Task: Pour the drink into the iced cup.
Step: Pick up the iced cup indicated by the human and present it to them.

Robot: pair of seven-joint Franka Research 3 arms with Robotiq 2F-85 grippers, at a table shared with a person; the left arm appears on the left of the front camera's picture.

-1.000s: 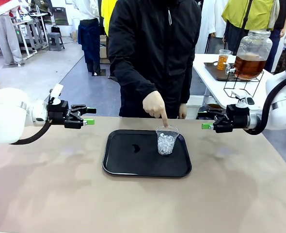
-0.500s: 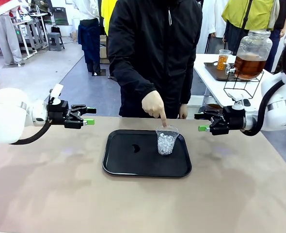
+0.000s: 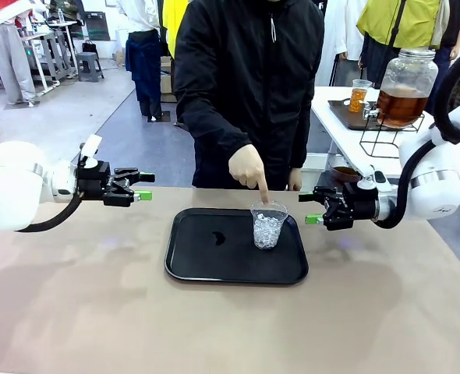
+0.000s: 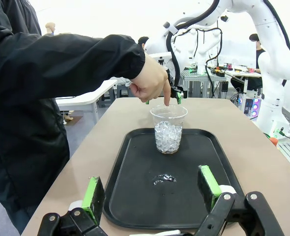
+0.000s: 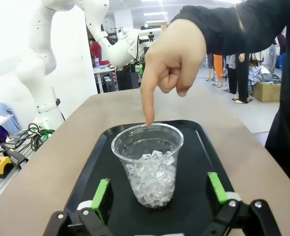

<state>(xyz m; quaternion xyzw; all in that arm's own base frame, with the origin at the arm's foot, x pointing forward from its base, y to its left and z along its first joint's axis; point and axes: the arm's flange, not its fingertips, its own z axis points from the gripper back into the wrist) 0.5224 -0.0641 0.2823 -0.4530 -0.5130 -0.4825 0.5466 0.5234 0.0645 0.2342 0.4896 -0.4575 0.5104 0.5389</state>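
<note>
my right pincer (image 3: 309,208) released, jaws wide, level at 3 o'clock of the iced cup (image 3: 268,226), likely lined up to take it. cup upright at 2 o'clock on the tray (image 3: 199,265); person's hand (image 3: 248,167) points at its rim to mark it. drink (image 3: 401,107) sits in the jar (image 3: 408,74), far 1 o'clock. left pincer (image 3: 144,186) released, 9 o'clock.

Clear iced cup (image 3: 268,226) stands upright on black tray (image 3: 214,265); amber drink (image 3: 401,107) sits in far dispenser jar (image 3: 409,74)

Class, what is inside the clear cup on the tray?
Ice cubes fill the lower part of the clear cup; its upper part is empty. The ice hides the cup's bottom. A person's finger points at its rim.
</note>
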